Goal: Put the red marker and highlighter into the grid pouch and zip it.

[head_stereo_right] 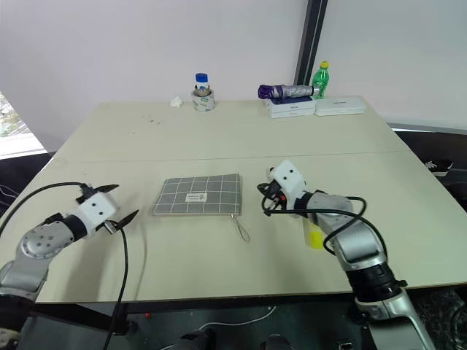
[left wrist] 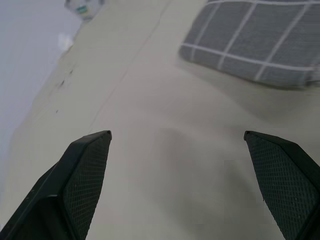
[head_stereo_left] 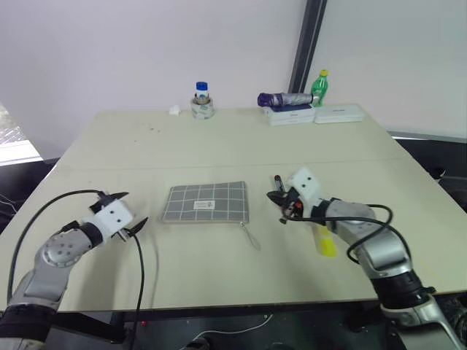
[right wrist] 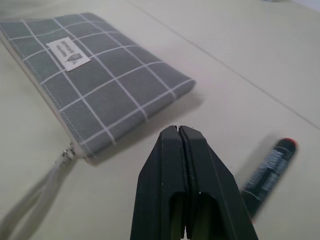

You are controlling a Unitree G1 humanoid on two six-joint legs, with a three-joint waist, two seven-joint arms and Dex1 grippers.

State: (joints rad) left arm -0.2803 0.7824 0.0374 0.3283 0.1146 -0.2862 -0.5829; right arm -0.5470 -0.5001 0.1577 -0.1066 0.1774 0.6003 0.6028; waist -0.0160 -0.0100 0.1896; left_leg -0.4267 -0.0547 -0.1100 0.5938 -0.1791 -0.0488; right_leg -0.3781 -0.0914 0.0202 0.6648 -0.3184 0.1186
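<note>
The grid pouch [head_stereo_left: 206, 203] lies flat in the middle of the table, label up, with its zip pull cord [head_stereo_left: 252, 235] trailing toward the front right. My right gripper [right wrist: 179, 131] hovers just right of the pouch, shut with nothing between its fingers. On the table beside it lies the red marker [right wrist: 270, 170], a black barrel with a red end. The yellow highlighter [head_stereo_left: 325, 242] rests partly under my right forearm. Left of the pouch, my left gripper [head_stereo_left: 131, 209] is open and empty, pointing toward the pouch's far left corner.
Along the far edge stand a blue-capped bottle in a tape roll [head_stereo_left: 202, 102], a folded purple umbrella [head_stereo_left: 284, 99] on a white box [head_stereo_left: 292, 115], a green bottle [head_stereo_left: 319, 87] and another white box [head_stereo_left: 339, 113]. A black cable [head_stereo_left: 139, 262] hangs from my left wrist.
</note>
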